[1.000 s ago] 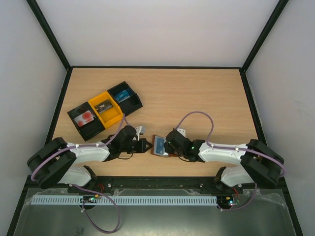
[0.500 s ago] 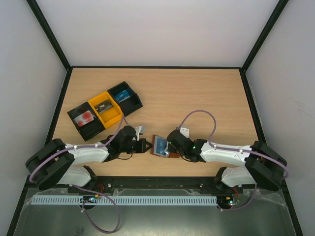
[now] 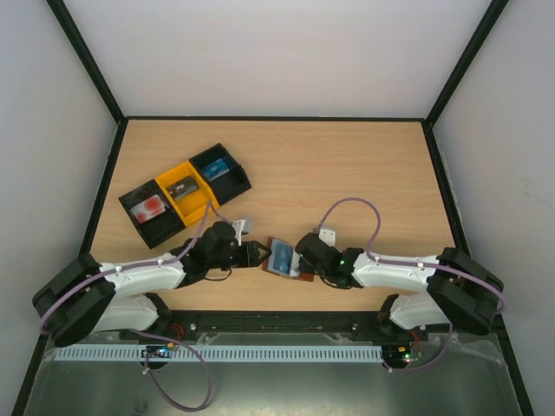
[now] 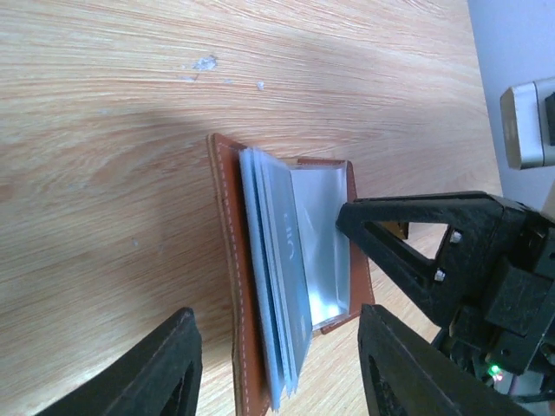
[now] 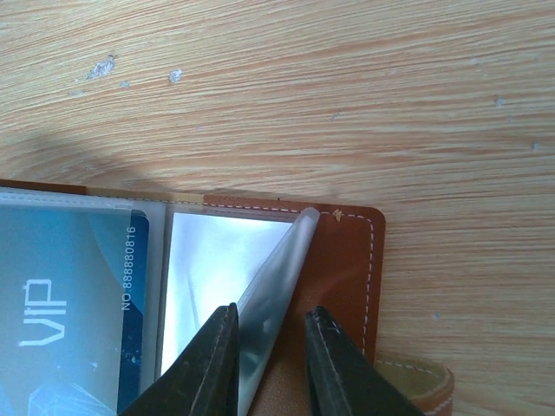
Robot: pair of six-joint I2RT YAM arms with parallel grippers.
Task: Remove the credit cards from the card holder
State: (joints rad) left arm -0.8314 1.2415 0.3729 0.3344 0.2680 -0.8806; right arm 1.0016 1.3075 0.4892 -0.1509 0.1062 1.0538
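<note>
Top view: the card holder (image 3: 283,257) lies open by the near table (image 3: 347,173) edge.

Left wrist: the left gripper (image 4: 277,347) gapes empty around it. The blue VIP card (image 4: 282,260) looks stiff and slick, so grab its exposed edge.

Right wrist: the right gripper (image 5: 269,355) is partly open beside a floppy clear sleeve (image 5: 276,273).

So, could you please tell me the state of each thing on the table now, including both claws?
card holder, open, lying on the table.
VIP card, inside a holder sleeve.
clear sleeve, lifted, beside the right claw's left finger.
right claw, partly open, holding nothing.
left claw, open, holding nothing.
yellow tray, holds a dark card.
far black tray, holds a blue card.
near black tray, holds a red-patched card.
</note>
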